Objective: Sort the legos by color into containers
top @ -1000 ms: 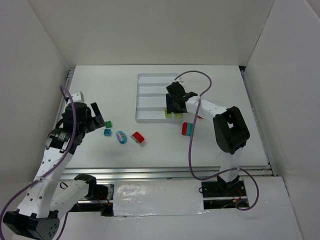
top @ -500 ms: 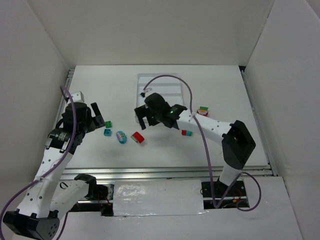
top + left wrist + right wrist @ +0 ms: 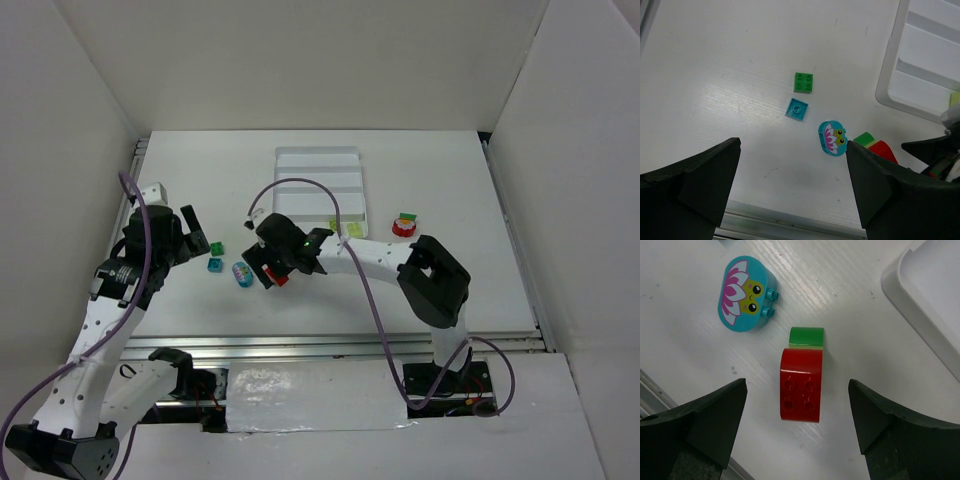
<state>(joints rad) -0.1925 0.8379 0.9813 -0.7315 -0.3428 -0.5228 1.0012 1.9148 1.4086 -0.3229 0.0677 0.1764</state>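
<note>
Squarely bracketed by the right gripper, jaws wide and holding nothing: a red brick on the table, just off the near-left corner of the tray. Lying lengthwise down the wrist view, long axis parallel to the finger faces, well set for a squeeze across the narrow sides. Studs up at the near end; a small green piece butted against the far end, on the tray side. Close by at far left, not touching: a teal frog brick. Apparently lined up this way for a straight descent and pick, presumably next for sorting.

Off to the left, well apart, the left gripper, also fully open and empty, hovering near a green brick and a teal plate, probably parked out of the way. Already in the tray's nearest compartment: yellow-green bricks. Near the tray's right edge, on the table: another red-and-green piece.
</note>
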